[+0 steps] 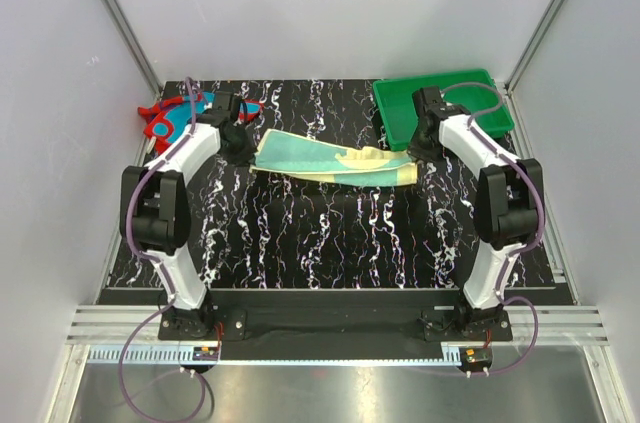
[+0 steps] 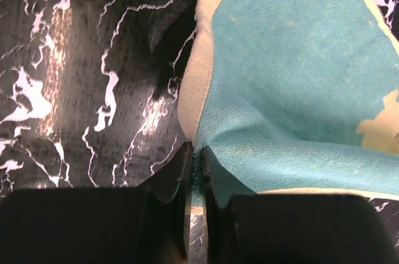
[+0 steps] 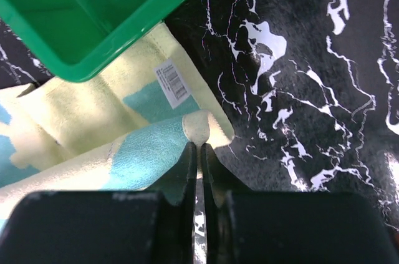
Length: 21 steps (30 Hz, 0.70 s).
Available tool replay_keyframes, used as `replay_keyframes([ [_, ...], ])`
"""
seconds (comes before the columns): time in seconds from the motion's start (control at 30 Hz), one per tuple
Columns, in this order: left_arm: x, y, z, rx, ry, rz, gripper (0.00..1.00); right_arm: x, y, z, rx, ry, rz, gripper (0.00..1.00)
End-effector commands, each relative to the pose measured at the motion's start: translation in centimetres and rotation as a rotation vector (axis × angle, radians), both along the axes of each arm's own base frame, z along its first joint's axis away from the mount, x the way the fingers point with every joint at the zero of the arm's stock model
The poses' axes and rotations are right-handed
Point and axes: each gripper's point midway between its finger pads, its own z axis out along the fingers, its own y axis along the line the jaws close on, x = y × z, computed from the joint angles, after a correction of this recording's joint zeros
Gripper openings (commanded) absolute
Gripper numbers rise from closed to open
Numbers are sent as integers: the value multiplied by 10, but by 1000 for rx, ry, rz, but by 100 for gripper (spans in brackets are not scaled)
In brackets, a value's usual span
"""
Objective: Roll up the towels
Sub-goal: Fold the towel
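The pale yellow towel (image 1: pixel 320 159) with its teal patch lies stretched and partly folded across the back of the table, held at both ends. My left gripper (image 1: pixel 241 144) is shut on its left edge. In the left wrist view, the teal cloth (image 2: pixel 293 77) is pinched between the jaws of the left gripper (image 2: pixel 198 159). My right gripper (image 1: pixel 422 150) is shut on the towel's right end. In the right wrist view, the right gripper (image 3: pixel 199 149) nips a folded yellow corner of the towel (image 3: pixel 93 127). The red towel (image 1: pixel 168 119) with teal patterns lies bunched at the back left, behind the left arm.
A green plastic tray (image 1: pixel 447 106) stands at the back right, and its corner (image 3: pixel 93 20) overlaps the yellow towel's far edge. A white barcode label (image 3: pixel 170 82) shows on the towel. White walls close in the black marbled table (image 1: pixel 330 243).
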Motion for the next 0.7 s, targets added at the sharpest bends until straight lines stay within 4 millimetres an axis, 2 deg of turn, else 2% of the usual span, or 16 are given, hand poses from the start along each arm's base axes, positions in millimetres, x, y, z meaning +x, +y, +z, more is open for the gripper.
replay_keyframes([
  [0.0,20,-2,7,-14,-6,-26,13,15,-2,0,5,-8,14,0],
  [0.2,44,-1,1,-2,19,-37,19,23,-5,-15,20,19,8,0],
  [0.33,56,7,11,43,-2,-33,24,22,-9,-21,31,33,0,0],
  [0.47,74,17,33,108,-32,-27,27,20,-13,-22,48,32,-11,0],
  [0.53,81,21,33,136,-29,-21,29,23,-14,-24,56,30,-18,1],
  [0.57,88,21,41,137,-47,-22,30,27,-14,-22,60,22,-20,4],
  [0.67,90,17,42,119,-32,-35,34,33,-15,-28,64,40,-20,17],
])
